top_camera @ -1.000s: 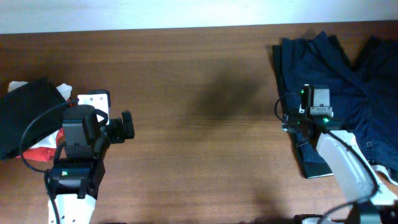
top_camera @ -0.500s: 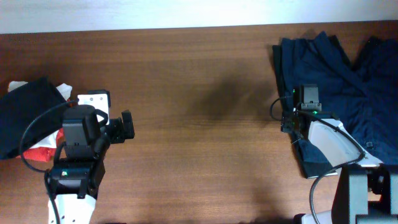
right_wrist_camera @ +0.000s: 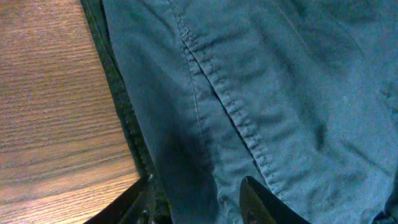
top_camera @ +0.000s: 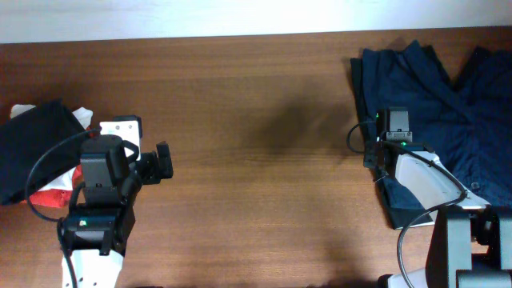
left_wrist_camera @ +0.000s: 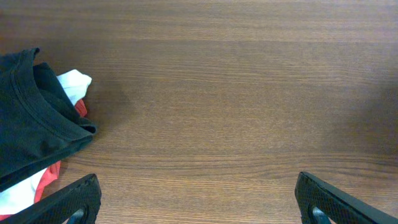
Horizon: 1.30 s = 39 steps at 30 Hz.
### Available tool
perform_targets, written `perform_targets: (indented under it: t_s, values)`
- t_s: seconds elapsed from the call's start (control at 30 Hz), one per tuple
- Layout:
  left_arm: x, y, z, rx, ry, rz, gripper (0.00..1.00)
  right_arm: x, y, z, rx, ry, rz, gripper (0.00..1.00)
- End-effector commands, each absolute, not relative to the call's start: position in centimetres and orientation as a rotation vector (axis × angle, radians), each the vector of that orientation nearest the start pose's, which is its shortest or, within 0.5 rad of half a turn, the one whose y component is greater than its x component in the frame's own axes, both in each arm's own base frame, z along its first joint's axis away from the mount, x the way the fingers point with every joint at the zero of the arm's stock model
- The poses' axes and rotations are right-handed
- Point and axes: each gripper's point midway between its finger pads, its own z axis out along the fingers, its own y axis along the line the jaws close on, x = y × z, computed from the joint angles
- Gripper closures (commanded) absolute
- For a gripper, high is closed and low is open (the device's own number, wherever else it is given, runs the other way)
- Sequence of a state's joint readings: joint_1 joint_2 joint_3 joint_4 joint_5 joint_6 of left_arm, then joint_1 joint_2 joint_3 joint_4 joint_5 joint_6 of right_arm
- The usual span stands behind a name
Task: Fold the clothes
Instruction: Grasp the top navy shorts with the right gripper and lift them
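No text, label, brand, number or sign can be read in any of the three views; nothing legible is shown.
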State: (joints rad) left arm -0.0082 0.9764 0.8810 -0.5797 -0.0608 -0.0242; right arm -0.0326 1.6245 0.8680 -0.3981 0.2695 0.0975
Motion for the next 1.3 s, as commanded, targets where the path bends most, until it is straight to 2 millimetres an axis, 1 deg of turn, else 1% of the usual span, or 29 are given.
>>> perform_targets:
  t_s: [0.0,0.07,0.2,0.27,0.33,0.37,0.4,0.47,0.5,0.57,0.63,0.7,0.73,0.77,0.8,0.87,0.9,0.93,1.0,1.03,1.07,1.1,1.13,1.2,1.27]
  values:
    - [31.6,0.8,22.5,-0.054,2.221,0.054,0.01,35.4,-5.9,3.7,0.253,2.671,-0.37,0.53]
    - [31.6,0.8,22.5,-0.054,2.221,0.054,0.01,35.3,-5.9,3.3,0.251,2.684,-0.373,0.53]
    - [31.6,0.8,22.5,-0.054,2.221,0.054,0.01,34.9,-5.9,1.8,0.247,2.727,-0.386,0.53]
    - [31.6,0.8,22.5,-0.054,2.221,0.054,0.01,35.1,-6.0,1.8,0.249,2.719,-0.386,0.53]
    - [31.6,0.8,22.5,-0.054,2.221,0.054,0.01,35.3,-6.2,2.0,0.254,2.707,-0.403,0.57]
    - [31.6,0.8,22.5,-0.054,2.221,0.054,0.01,35.2,-6.3,2.0,0.256,2.705,-0.417,0.62]
    - [31.6,0.8,22.5,-0.054,2.221,0.053,0.01,35.2,-6.5,2.1,0.258,2.703,-0.429,0.7]
    - [31.6,0.8,22.5,-0.054,2.221,0.054,0.01,35.2,-6.6,2.2,0.261,2.699,-0.442,0.95]
    - [31.6,0.8,22.5,-0.054,2.221,0.054,0.01,35.3,-6.8,2.3,0.268,2.694,-0.45,0.96]
    - [31.6,0.8,22.5,-0.054,2.221,0.054,0.01,35.8,-7.2,3.3,0.294,2.662,-0.481,0.96]
    - [31.6,0.8,22.5,-0.054,2.221,0.054,0.01,36.6,-7.3,5.4,0.301,2.618,-0.473,0.96]
    - [31.6,0.8,22.5,-0.054,2.22,0.054,0.01,37.5,-7.3,8.1,0.308,2.573,-0.462,0.96]
    - [31.6,0.8,22.5,-0.054,2.22,0.054,0.01,38.2,-7.4,10.3,0.312,2.538,-0.454,0.96]
    - [31.6,0.8,22.5,-0.054,2.219,0.054,0.01,38.7,-7.4,12.1,0.316,2.513,-0.448,0.96]
    - [31.8,0.8,22.7,-0.054,2.211,0.053,0.01,39.5,-7.3,15.7,0.287,2.474,-0.443,0.96]
    - [31.9,0.8,22.9,-0.055,2.201,0.053,0.01,40.0,-7.3,19.4,0.232,2.455,-0.452,0.96]
    - [32.0,0.8,23.0,-0.055,2.196,0.052,0.01,40.2,-6.9,21.3,0.198,2.453,-0.437,0.96]
    - [32.0,0.8,23.0,-0.055,2.194,0.052,0.01,40.1,-6.1,23.1,0.147,2.463,-0.387,0.96]
    - [32.0,0.8,23.0,-0.054,2.194,0.052,0.01,39.4,-3.2,26.2,0.059,2.492,-0.196,0.96]
    - [32.0,0.8,23.0,-0.054,2.195,0.052,0.01,38.9,-1.3,27.3,0.011,2.503,-0.085,0.96]
    - [32.0,0.8,23.0,-0.055,2.195,0.051,0.01,38.4,0.7,27.9,-0.042,2.516,0.031,0.96]
    - [32.0,0.8,23.0,-0.055,2.194,0.051,0.01,37.7,2.5,28.0,-0.09,2.536,0.116,0.96]
    - [32.0,0.8,23.0,-0.054,2.194,0.052,0.01,36.9,3.8,27.7,-0.128,2.565,0.167,0.96]
    - [32.0,0.8,23.0,-0.054,2.195,0.051,0.01,35.4,6.0,26.2,-0.143,2.644,0.22,0.96]
    - [32.0,0.8,23.0,-0.054,2.195,0.051,0.01,34.7,8.0,25.0,-0.172,2.688,0.264,0.96]
